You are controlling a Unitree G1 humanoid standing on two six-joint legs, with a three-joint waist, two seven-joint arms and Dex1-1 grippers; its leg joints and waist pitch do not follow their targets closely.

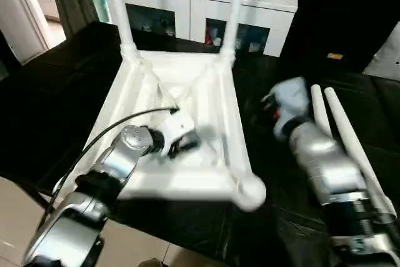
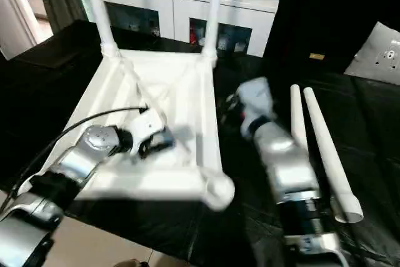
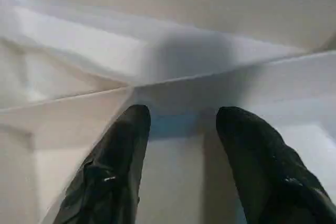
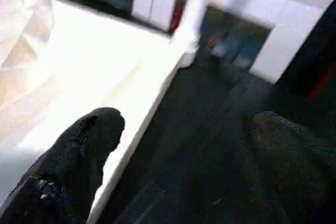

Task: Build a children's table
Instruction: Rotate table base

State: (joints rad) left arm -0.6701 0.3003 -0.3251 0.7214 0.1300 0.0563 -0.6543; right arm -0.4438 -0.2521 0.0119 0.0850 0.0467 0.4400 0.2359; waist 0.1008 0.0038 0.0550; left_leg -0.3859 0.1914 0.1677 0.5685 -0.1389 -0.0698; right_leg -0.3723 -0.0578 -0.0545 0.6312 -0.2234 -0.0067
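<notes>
The children's table lies upside down on a black surface, its white top [image 1: 232,136] showing the ribbed underside. Two white legs [image 1: 119,4] [image 1: 234,10] stand upright in the far corner sockets. The near right socket [image 1: 250,191] holds no leg. Two loose legs [image 1: 344,136] lie side by side on the black surface to the right. My left gripper [image 1: 187,144] reaches down inside the underside, and its fingers [image 3: 126,145] stand apart just short of a rib junction, holding nothing. My right gripper [image 4: 186,121] is open above the black surface beside the top's right rim.
A white cabinet [image 1: 187,4] with dark compartments and clutter on top stands behind the table. A black cable [image 1: 119,123] runs from my left wrist across the top's left side. Pale floor [image 1: 19,211] shows beyond the near left edge.
</notes>
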